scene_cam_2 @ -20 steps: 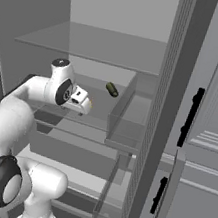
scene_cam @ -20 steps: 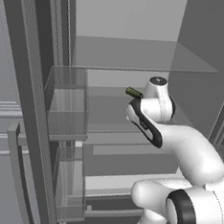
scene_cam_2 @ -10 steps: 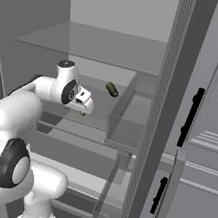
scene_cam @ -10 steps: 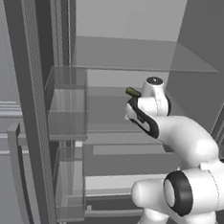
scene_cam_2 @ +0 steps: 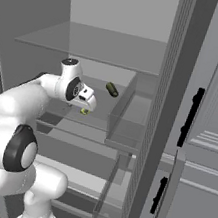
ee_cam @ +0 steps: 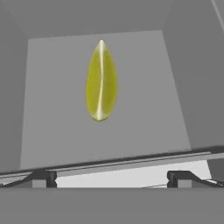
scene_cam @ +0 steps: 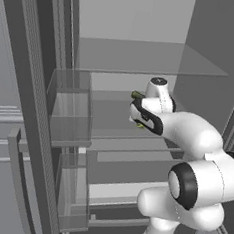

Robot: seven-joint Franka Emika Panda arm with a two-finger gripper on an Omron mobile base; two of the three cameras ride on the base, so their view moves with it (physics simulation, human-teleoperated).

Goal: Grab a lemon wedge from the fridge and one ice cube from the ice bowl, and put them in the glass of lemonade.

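The fridge [scene_cam: 144, 58] stands open, with its pale inside and clear glass shelves [scene_cam_2: 92, 44] in front of me. The lemon wedge [ee_cam: 101, 81], small, bright yellow and pointed, lies on the middle shelf. It also shows just under my hand as a yellow speck [scene_cam_2: 84, 111] [scene_cam: 140, 125]. My gripper [ee_cam: 111, 178] is open, hovering just short of the wedge with nothing between its fingertips [ee_cam: 43, 177]. The hand [scene_cam_2: 85, 97] [scene_cam: 142, 113] reaches over that shelf. The ice bowl and the glass of lemonade are out of view.
A dark green elongated item [scene_cam_2: 112, 89] [scene_cam: 137, 95] lies farther back on the same shelf. Clear door bins [scene_cam: 69, 110] [scene_cam_2: 131, 110] flank the opening. Light grey panelled cabinets [scene_cam_2: 210, 149] with black handles [scene_cam_2: 191, 115] stand to the right.
The hand has crept a little deeper over the middle shelf and the elbow has swung in. The jaws have stayed open.
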